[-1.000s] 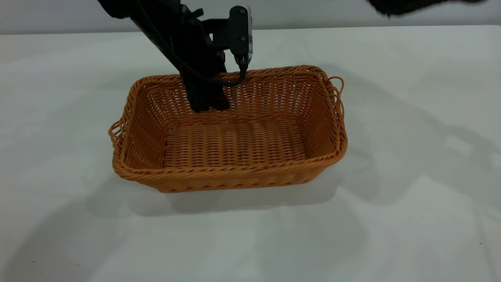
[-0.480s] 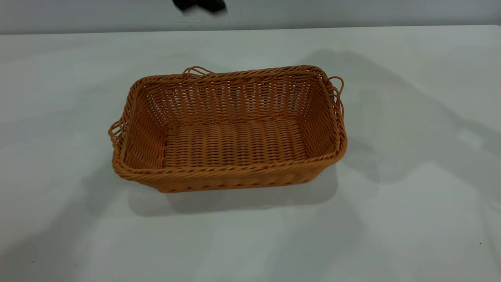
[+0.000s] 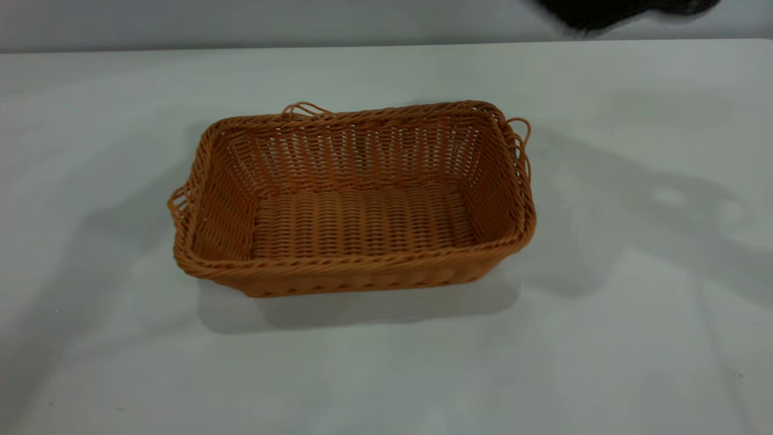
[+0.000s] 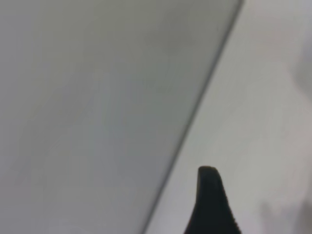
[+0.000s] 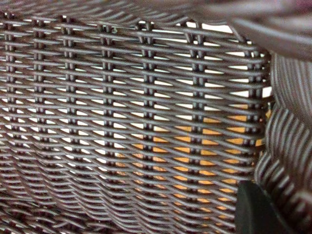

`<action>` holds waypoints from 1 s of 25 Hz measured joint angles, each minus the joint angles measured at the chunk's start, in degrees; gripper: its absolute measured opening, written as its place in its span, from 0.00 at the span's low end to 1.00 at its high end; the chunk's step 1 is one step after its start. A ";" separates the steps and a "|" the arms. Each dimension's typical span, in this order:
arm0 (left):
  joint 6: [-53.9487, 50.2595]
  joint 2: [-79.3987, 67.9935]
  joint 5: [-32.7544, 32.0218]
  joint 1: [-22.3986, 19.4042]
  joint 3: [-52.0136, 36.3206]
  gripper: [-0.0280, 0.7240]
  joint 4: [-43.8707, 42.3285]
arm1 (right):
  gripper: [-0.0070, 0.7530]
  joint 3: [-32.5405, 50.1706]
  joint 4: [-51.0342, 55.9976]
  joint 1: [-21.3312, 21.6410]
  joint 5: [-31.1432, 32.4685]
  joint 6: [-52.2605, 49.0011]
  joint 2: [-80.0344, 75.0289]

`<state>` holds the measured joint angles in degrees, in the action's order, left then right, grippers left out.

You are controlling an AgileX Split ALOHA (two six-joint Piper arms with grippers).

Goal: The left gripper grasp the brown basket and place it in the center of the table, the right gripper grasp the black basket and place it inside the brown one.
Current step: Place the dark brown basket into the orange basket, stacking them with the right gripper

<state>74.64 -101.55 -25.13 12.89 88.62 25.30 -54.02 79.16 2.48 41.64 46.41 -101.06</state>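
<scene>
The brown basket [image 3: 356,199] sits empty on the white table [image 3: 634,338], near its middle, long side towards the exterior camera. The left gripper is out of the exterior view; the left wrist view shows one of its black fingertips [image 4: 208,195] over bare table, with nothing against it. The black basket's dark weave [image 5: 122,112] fills the right wrist view, with orange showing through the gaps. One right finger [image 5: 253,212] lies against the weave beside the rim. In the exterior view a blurred dark shape, the black basket [image 3: 604,9], hangs at the top edge, right of the brown basket.
The table's far edge [image 3: 386,45] meets a grey wall behind the brown basket. Broad shadows lie on the table to the right and left of the basket.
The left gripper, which stood at the brown basket's far rim a second ago, has lifted out of view. The dark shape at the top right has shifted left and lower.
</scene>
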 joint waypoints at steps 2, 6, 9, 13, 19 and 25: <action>-0.11 3.01 -0.13 0.00 -0.05 0.64 0.00 | 0.14 -3.98 -6.89 -3.76 0.68 -2.48 -3.18; -0.64 8.69 0.12 0.00 -0.05 0.64 0.00 | 0.14 -12.30 -19.42 -10.65 1.71 -9.07 -10.26; -1.54 11.74 0.24 0.00 -0.05 0.64 0.00 | 0.14 -18.44 -24.38 -14.15 1.79 -13.06 -15.70; -2.96 12.81 0.24 0.00 -0.05 0.64 0.00 | 0.14 -24.35 -28.99 -17.92 1.74 -16.80 -21.85; -3.95 12.81 0.05 0.00 -0.05 0.64 0.00 | 0.14 -25.82 -34.47 -20.55 0.90 -19.04 -26.95; -5.00 12.81 -2.85 0.00 -0.05 0.64 0.05 | 0.14 -25.82 -35.30 -19.66 -1.79 -20.98 -28.66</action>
<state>69.64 -88.74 -27.98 12.89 88.57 25.35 -79.84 43.87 -17.17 39.85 25.44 -129.71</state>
